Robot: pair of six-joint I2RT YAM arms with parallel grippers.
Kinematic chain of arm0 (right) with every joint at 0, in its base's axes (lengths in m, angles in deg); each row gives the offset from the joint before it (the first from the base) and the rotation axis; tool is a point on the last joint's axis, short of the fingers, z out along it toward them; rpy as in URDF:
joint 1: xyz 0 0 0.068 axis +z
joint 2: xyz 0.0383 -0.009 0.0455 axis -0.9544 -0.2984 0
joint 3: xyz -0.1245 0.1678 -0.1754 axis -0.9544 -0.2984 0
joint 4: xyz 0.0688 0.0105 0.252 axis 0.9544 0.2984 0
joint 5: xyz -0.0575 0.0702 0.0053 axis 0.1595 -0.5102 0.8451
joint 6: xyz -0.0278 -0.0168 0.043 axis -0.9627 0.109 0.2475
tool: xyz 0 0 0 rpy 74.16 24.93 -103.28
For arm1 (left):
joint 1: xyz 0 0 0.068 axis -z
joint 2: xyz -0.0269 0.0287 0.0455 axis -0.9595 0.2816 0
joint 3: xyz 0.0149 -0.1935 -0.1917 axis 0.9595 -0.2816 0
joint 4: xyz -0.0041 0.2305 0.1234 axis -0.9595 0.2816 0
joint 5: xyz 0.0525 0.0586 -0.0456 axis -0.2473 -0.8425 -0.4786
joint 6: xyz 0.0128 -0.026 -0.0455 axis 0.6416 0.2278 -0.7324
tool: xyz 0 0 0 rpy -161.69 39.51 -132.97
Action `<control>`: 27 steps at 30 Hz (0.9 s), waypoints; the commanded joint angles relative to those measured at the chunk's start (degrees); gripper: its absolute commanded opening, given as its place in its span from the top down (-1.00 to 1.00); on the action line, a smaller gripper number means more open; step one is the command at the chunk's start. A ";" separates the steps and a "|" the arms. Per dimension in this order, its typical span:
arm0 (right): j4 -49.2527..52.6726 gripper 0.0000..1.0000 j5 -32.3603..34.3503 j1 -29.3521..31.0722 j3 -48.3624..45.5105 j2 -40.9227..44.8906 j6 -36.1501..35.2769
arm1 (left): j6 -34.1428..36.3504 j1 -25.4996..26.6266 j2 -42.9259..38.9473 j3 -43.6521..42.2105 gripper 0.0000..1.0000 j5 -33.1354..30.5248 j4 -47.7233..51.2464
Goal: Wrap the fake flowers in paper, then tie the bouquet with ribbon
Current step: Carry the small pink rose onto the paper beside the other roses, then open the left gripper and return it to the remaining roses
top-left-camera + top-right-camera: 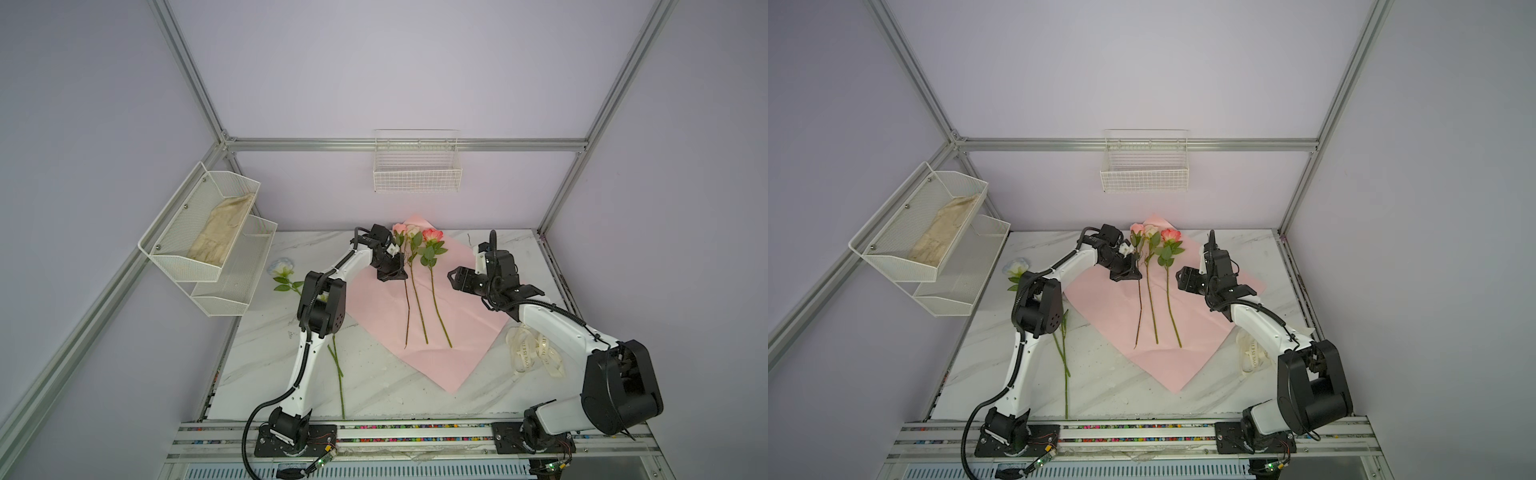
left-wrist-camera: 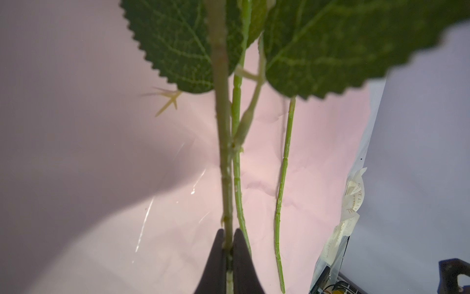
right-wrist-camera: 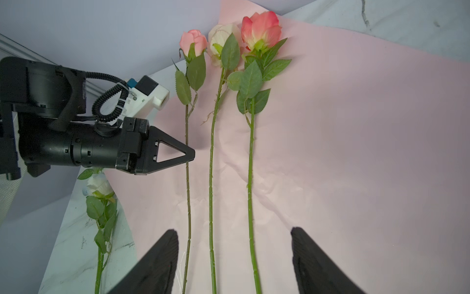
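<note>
The bouquet of fake flowers lies loose: three roses side by side on the spread pink wrap paper. From left to right they are a pink rose, a cream rose and a pink-red rose. My left gripper is shut on the pink rose's stem just below its leaves. To the right of the stems my right gripper hovers open and holds nothing. A pale blue-white rose lies off the paper at the left, partly under the left arm.
A cream ribbon with printed letters is heaped beside the right arm. A two-tier mesh shelf holding a cloth hangs on the left wall. A wire basket hangs on the back wall. The marble table shows in front of the paper.
</note>
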 commanded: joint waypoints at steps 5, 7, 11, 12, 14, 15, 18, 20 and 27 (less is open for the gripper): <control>-1.41 -0.45 -0.83 -0.41 0.22 -0.48 0.47 | -1.96 0.01 0.24 5.05 0.55 0.77 -0.33; -1.26 -0.45 -0.75 -0.36 0.22 -0.30 0.51 | -1.78 0.06 -0.65 4.00 0.51 0.48 -0.26; -1.07 -0.45 -0.81 -0.41 0.31 0.38 0.76 | -1.04 0.10 -3.38 1.97 0.42 0.00 -0.33; -1.08 -0.45 -0.90 -0.42 0.25 0.69 0.81 | -0.65 0.03 -4.47 1.28 0.33 -0.24 -0.21; -1.02 -0.45 -1.09 -0.38 0.31 1.03 1.03 | 0.68 0.09 -7.42 -0.60 0.24 -1.94 0.62; -1.06 -0.45 -1.16 -0.38 0.31 1.35 1.07 | 1.29 0.10 -9.32 -2.24 0.19 -3.70 0.93; -1.11 -0.45 -1.60 -0.39 0.33 1.92 1.21 | 3.67 0.02 -15.27 -7.75 0.02 -8.78 1.31; -1.32 -0.45 -2.10 -0.41 0.31 1.98 1.29 | 4.44 -0.32 -18.47 -10.81 -0.04 -9.95 1.52; -4.80 -0.45 -8.65 -0.08 -0.21 1.86 3.74 | 5.65 -3.53 -30.91 -26.56 0.02 -19.82 2.03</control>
